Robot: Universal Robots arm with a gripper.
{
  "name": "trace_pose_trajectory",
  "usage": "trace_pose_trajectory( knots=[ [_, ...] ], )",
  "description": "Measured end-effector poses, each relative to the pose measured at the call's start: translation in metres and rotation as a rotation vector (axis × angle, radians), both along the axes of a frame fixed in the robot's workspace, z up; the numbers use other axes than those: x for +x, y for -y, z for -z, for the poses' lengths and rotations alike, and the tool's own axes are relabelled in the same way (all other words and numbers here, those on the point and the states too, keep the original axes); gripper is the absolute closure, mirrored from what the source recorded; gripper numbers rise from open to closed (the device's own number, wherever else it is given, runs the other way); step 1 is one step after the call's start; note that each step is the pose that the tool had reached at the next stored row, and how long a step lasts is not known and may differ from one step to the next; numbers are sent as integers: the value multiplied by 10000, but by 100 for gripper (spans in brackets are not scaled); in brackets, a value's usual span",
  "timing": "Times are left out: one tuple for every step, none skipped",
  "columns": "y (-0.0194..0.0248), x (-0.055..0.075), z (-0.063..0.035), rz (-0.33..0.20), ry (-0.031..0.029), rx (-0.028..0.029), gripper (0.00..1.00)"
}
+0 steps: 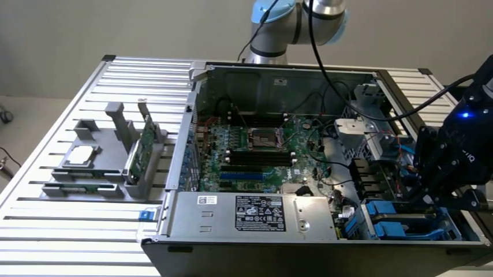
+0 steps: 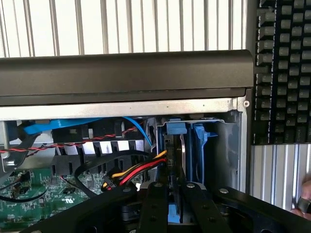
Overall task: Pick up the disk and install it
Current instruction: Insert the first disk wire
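Wrist view: note the pincer (image 2: 175, 196) pinching the disk (image 2: 175, 160) edge-on at the blue bay (image 2: 200, 145). Expect jamming against bay walls under tilt, or snagging on adjacent red-yellow cables (image 2: 141, 170).

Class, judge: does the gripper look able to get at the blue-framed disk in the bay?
Probably yes: the gripper is right at the disk, and the cables lie beside, not between.

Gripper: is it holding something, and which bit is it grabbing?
It looks like the gripper is holding the disk, pinching the thin blue-framed edge that sits between its two fingers.
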State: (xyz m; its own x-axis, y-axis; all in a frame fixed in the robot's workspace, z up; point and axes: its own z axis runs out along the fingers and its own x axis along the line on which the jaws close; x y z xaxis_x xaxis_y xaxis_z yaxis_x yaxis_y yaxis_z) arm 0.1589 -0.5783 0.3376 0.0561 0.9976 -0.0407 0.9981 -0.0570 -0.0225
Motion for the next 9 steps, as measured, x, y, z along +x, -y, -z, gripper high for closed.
trace_pose_trajectory(
  knots=[
    [-1,0,0,1,-3,-15,84],
    [-3,0,1,0,-9,-26,84],
    [-5,0,1,0,-18,-38,84],
    [-7,0,1,0,-33,-54,84],
    [-11,1,1,-1,-50,-69,84],
    [-15,0,1,0,-70,-82,84],
    [-20,0,1,0,-89,-91,84],
    [-26,0,0,-1,-109,-99,84],
    [-33,0,-1,0,-130,-104,84]
  ],
)
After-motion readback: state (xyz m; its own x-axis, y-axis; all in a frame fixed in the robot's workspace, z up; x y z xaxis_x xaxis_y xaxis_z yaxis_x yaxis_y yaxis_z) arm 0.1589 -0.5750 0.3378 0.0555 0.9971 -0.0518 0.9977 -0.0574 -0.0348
